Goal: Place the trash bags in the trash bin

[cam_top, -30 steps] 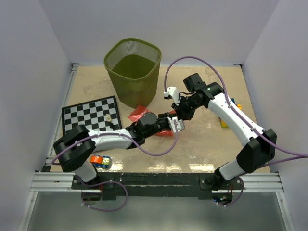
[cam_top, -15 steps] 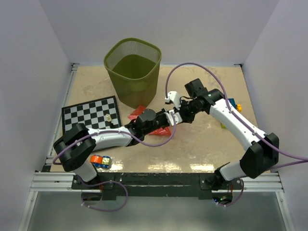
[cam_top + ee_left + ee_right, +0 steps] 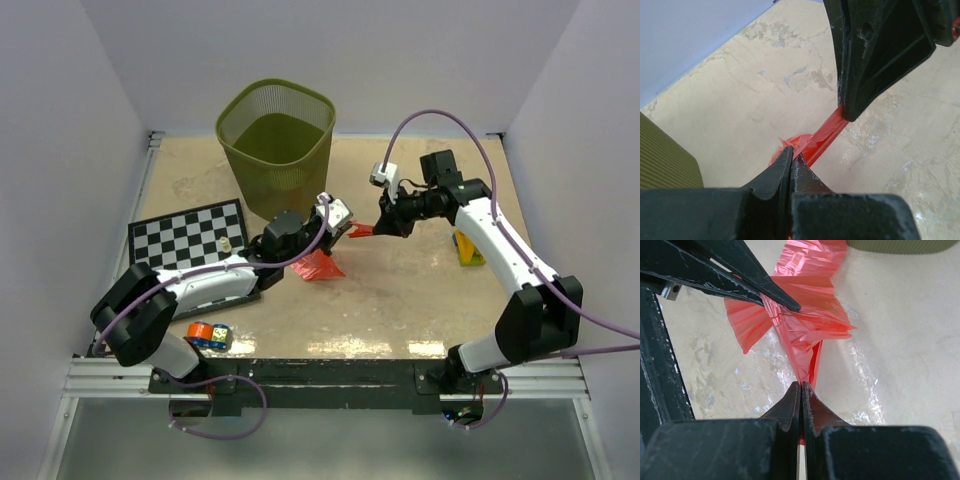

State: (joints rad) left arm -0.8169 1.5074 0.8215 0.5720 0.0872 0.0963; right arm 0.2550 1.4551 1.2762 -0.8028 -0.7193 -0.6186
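red-pink crinkly film, the trash bag [image 3: 800, 315], is pulled into a narrow twisted strip between the two grippers, over the middle of the table [image 3: 420, 300]. the left gripper [image 3: 791, 159] has its fingers pressed together on one end of the strip. the right gripper [image 3: 801, 389] is clamped on the other end, and its jaws meet with only the thin film between them. the two sets of fingertips are near each other, tip toward tip, with the right one to the right.

past the left gripper's hold the bag fans out into a wider, creased sheet that spreads toward the near side. whether that sheet rests on the table cannot be told.

the trash bin [image 3: 285, 190], olive-green mesh, stands upright at the far side, left of centre. the bag is outside it, nearer and slightly to the right, close to its wall.

a black-and-white chessboard [image 3: 180, 240] lies flat on the left with a small pale chess piece [image 3: 226, 243] on it. a yellow block [image 3: 467, 252] sits on the right, by the right arm.
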